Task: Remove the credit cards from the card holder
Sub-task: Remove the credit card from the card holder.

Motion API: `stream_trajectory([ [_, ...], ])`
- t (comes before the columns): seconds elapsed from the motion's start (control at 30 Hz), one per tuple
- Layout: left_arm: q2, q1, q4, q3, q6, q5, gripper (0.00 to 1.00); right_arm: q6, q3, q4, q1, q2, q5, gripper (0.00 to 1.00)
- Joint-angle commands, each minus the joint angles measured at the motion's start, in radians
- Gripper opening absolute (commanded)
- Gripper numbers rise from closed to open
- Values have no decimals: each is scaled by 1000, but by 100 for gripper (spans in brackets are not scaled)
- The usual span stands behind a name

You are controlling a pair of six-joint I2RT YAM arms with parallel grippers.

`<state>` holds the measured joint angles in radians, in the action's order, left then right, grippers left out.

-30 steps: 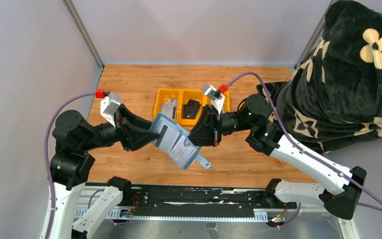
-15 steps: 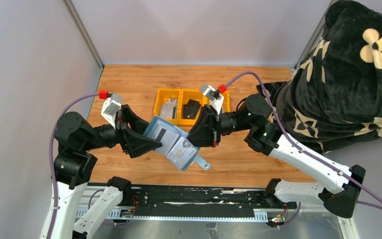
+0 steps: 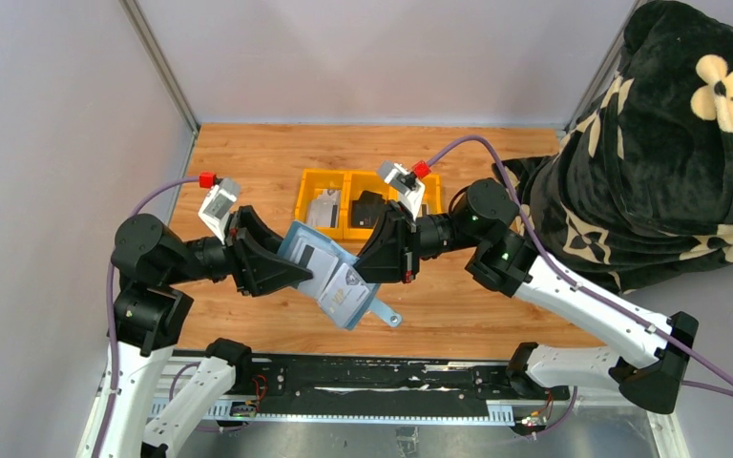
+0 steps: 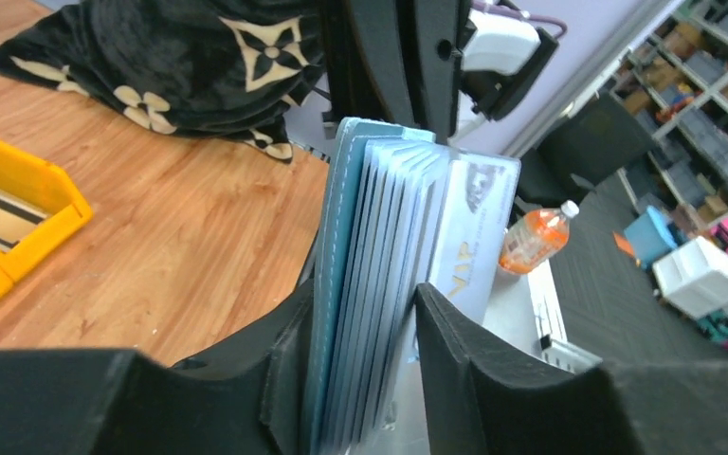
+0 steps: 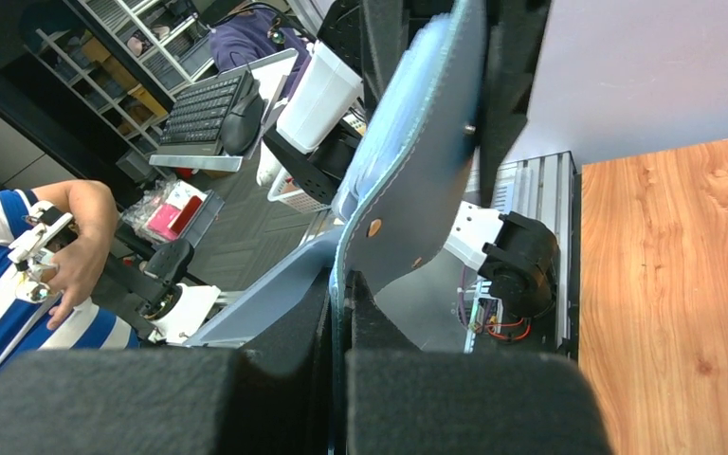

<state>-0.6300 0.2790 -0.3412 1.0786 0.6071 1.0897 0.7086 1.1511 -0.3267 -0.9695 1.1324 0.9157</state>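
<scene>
The blue-grey card holder (image 3: 336, 279) hangs open in mid-air between my two arms, above the wooden table. On its paler inner side lie two credit cards: one with a black stripe (image 3: 316, 260) and a pale one (image 3: 346, 284). My left gripper (image 3: 293, 272) straddles the holder's slotted stack (image 4: 365, 246), a finger pressed on each side. A pale card printed VIP (image 4: 482, 227) juts out just past the right finger. My right gripper (image 5: 341, 284) is shut on the holder's thin cover flap (image 5: 408, 199).
A yellow three-compartment tray (image 3: 344, 176) stands behind the holder; it holds a black pouch (image 3: 369, 208) and a pale flat piece (image 3: 323, 208). A black flowered blanket (image 3: 668, 143) fills the right side. The holder's strap tab (image 3: 388, 313) sticks out high above the table.
My left jaws narrowed slightly onto the holder's stack. The left arm shifted slightly, and the holder and the right gripper moved a little to the left.
</scene>
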Motion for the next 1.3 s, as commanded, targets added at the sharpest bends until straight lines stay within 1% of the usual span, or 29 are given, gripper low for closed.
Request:
stream_trajectory([
  [0.0,2,6,52,5,45,57,33,-28,50,-34,-17,-7,3,0],
  [0.07,-3,6,52,19,39,55,21,-40,47,-13,-17,-11,-1,0],
  [0.1,-5,6,51,25,37,53,16,-45,46,-1,-16,-14,-5,0],
  [0.13,-11,6,49,33,34,52,13,-52,44,13,-15,-17,-7,1],
  [0.2,-18,6,45,53,28,53,8,-74,39,52,-13,-30,-13,6],
  [0.27,-29,6,27,79,13,52,6,-108,28,105,-6,-53,-29,15],
  [0.33,-37,6,4,104,-8,51,5,-155,20,184,8,-88,-56,31],
  [0.43,-43,5,-42,133,-53,35,4,-238,17,335,45,-140,-100,47],
  [0.47,-42,6,-58,140,-67,28,5,-255,16,378,60,-160,-116,53],
  [0.5,-43,6,-69,142,-80,22,5,-273,20,414,77,-177,-134,62],
  [0.53,-41,6,-81,143,-97,12,6,-289,31,454,94,-191,-158,68],
  [0.57,-40,6,-112,147,-128,0,6,-302,48,505,123,-202,-180,71],
  [0.67,-40,5,-165,157,-185,-25,7,-299,106,539,181,-226,-219,79],
  [0.7,-40,6,-168,156,-188,-25,7,-296,114,530,185,-228,-226,80],
  [0.8,-41,6,-165,144,-184,-33,7,-228,105,381,184,-211,-193,82],
  [0.9,-41,6,-184,138,-203,-44,8,-135,87,254,182,-152,-136,82],
  [1.0,-39,6,-191,123,-219,-59,9,-119,93,230,165,-100,-111,83],
  [1.1,-38,6,-197,113,-231,-79,9,-112,74,183,141,-82,-110,83],
  [1.27,-35,5,-225,107,-277,-103,9,-110,69,161,111,-54,-95,83],
])
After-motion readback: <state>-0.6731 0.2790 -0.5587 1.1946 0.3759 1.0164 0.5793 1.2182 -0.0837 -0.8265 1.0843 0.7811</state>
